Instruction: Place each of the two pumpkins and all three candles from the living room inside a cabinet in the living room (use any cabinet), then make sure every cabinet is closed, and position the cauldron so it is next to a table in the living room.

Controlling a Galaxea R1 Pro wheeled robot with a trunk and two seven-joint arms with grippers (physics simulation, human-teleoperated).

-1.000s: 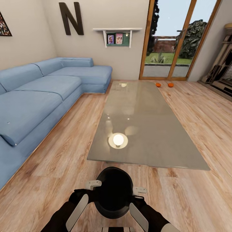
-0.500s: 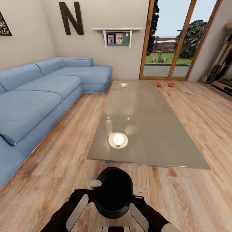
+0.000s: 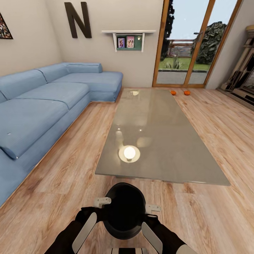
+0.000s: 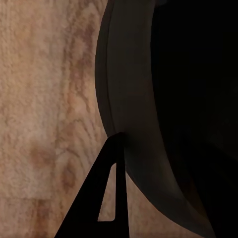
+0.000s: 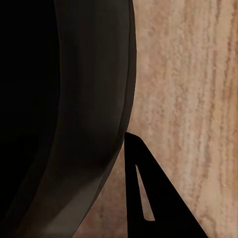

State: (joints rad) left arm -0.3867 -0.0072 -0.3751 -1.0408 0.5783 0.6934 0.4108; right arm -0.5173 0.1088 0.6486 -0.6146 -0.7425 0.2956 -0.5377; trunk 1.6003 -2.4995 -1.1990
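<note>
1. Sofa (image 3: 46, 102): blue sectional along my left wall, near end cut off by the frame edge.
2. Table (image 3: 165, 141): glossy grey top, long axis ran away from me toward the glass doors (image 3: 190, 46); legs mostly hidden under the top, ceiling-lamp glare near my end.
3. Cauldron (image 3: 124, 210): black, held between both arms just short of the table's near edge, above the wood floor (image 3: 70, 165). Mouth faced up at the head camera; inside was pure black, no detail.
4. Left gripper (image 3: 102, 202): on the cauldron's left side. Left wrist view showed one dark finger (image 4: 106, 198) against the cauldron's rim, other finger hidden. I couldn't tell if it was clamped.
5. Right gripper (image 3: 152, 209): same on the right side, one finger (image 5: 148, 198) by the wall; grip unclear.
6. Pumpkins (image 3: 173, 92) (image 3: 187, 92): two orange dots on the floor past the table's far end, near the doors. Too small for stems.
</note>
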